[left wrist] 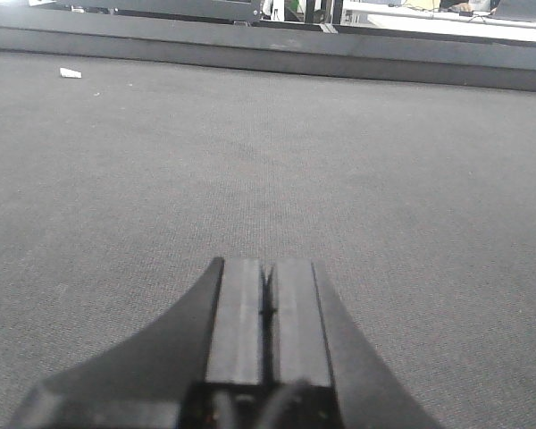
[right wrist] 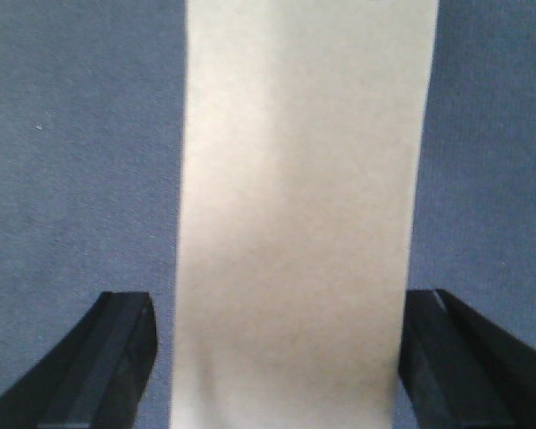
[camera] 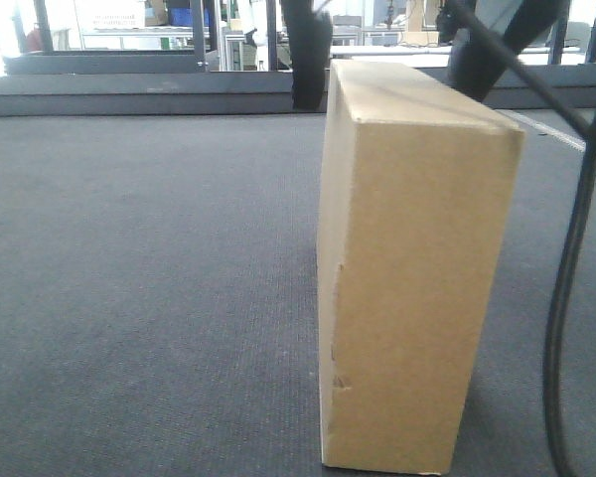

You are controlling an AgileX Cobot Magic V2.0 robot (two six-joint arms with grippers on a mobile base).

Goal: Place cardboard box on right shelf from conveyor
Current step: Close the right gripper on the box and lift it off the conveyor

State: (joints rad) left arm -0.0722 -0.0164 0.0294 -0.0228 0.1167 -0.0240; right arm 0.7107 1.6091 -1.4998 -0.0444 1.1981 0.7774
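Straddling the plain cardboard box (right wrist: 304, 134) mid-frame, our right gripper (right wrist: 277, 299) stood spread; our left gripper (left wrist: 266, 268) was pressed together over the conveyor (left wrist: 250, 161).

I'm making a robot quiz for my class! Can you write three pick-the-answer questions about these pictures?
1. Where does the cardboard box stand? A) on the conveyor B) on a shelf C) in a bin
2. What colour is the box? A) red B) tan C) white
3. How is the left hand? A) wide open B) holding the box C) shut, empty
Answers: 1 A, it stands right on the conveyor. 2 B, plain tan all over. 3 C, pressed shut, nothing between.
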